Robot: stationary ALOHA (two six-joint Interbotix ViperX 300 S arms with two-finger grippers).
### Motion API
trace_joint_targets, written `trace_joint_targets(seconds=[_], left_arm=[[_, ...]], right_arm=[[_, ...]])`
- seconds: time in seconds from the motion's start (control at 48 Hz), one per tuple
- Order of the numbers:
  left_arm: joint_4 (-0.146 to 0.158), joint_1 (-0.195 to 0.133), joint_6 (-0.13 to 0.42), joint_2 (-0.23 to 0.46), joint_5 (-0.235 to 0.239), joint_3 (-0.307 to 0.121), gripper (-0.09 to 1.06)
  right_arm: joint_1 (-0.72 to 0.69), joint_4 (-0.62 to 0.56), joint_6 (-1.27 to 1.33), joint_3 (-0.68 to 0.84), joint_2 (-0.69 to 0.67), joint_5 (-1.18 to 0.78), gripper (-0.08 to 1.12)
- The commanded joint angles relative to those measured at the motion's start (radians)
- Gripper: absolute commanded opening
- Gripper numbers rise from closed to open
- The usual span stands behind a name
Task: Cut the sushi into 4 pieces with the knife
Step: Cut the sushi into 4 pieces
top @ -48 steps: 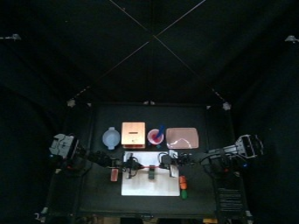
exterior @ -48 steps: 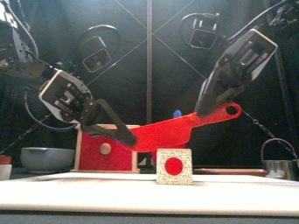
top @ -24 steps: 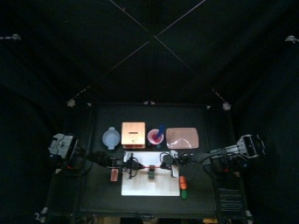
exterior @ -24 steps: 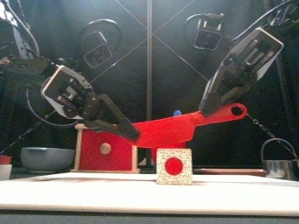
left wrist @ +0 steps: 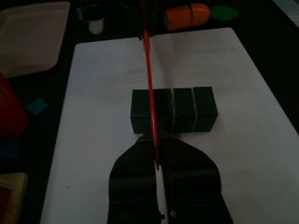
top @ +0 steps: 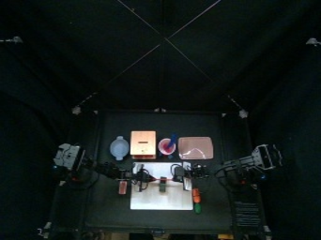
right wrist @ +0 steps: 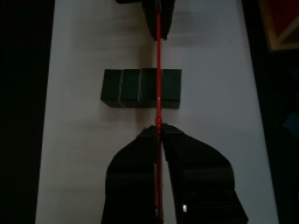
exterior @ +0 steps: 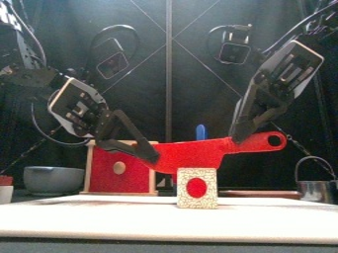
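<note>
The sushi (exterior: 199, 188) stands in the middle of the board (right wrist: 82, 131), one end face with its red centre turned to the front. It is in one piece, four dark green blocks in a row running front to back.

At far left sits the bowl (exterior: 53, 178), and just beside it the box (exterior: 119, 170) with its red drawer front, both behind the board. The left gripper (left wrist: 156, 153) comes down at a slant from the left, its jaws pressed together on the blade end of the red knife (exterior: 199, 150). The knife lies across the roll, edge down, right over its top; whether it touches cannot be told. In the wrist views the blade lines up with the seam beside one end block. A blue knife (exterior: 200, 131) sticks up behind the red one. The right gripper (right wrist: 158, 136) comes down from the right, its jaws pinching the knife's handle end. The pink tray (top: 196, 147) lies at the back right, a metal pot (exterior: 314, 183) stands at far right, and an orange toy (left wrist: 187, 15) lies just off the board's right edge.
</note>
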Motion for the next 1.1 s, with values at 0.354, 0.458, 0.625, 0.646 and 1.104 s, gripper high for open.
trace_joint_targets(seconds=[0.354,0.458,0.625,0.646,1.104], left_arm=[[-0.031,0.011,-0.002,0.092,-0.009,-0.046,0.15],[-0.054,0.012,0.0,0.135,-0.009,-0.055,0.15],[-0.064,0.018,0.003,0.149,0.008,-0.064,0.15],[-0.064,0.02,0.005,0.146,0.009,-0.064,0.15],[-0.054,0.092,0.006,0.069,0.014,-0.055,0.15]], right_arm=[[-0.002,0.026,0.002,-0.017,0.137,-0.078,0.21],[-0.002,0.029,0.003,-0.04,0.202,-0.089,0.21],[-0.002,0.026,0.002,-0.046,0.212,-0.081,0.21],[-0.003,0.025,0.002,-0.046,0.207,-0.078,0.21],[-0.077,-0.041,0.0,-0.054,0.083,0.017,0.21]])
